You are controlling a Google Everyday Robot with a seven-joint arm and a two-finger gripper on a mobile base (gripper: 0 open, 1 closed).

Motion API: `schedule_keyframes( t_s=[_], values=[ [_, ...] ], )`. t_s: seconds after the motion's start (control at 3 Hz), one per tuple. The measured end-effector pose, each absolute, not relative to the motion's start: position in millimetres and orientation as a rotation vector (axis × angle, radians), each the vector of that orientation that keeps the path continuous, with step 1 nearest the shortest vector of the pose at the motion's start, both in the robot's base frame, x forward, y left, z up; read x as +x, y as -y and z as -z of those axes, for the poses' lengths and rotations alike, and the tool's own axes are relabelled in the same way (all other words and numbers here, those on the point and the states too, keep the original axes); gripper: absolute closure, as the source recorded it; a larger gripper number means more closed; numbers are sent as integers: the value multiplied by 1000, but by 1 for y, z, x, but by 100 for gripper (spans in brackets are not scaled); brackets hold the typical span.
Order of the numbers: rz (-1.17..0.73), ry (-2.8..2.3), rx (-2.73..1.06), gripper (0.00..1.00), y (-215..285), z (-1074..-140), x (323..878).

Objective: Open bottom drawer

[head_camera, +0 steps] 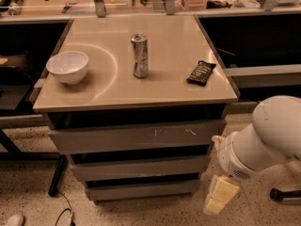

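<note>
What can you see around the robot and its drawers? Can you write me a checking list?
Surface: beige cabinet top, holding three things.
Job's things: bottom drawer, lowest of three, looks shut.
Clutter: white bowl at the left, upright drink can in the middle, dark snack packet at the right; none touch each other.
Grippers: gripper low by the floor, just right of the bottom drawer's end, on the white robot arm; no contact seen.
Cables: dark cable on the floor, front left.
Surroundings: speckled floor; desks behind and beside the cabinet.
</note>
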State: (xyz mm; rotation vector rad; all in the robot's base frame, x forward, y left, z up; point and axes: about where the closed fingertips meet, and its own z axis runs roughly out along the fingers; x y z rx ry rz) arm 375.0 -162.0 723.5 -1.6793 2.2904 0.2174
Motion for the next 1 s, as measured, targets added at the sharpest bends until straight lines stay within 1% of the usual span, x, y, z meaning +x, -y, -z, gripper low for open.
schedule_keyframes(
  t_s=[0.33,0.67,1.0],
  values=[
    [-267,-2287,-1675,0,157,-715,371],
    [-424,-2322,-1636,0,136,-657,356],
    [-521,-2372,-1602,0,116,-584,343]
  ],
)
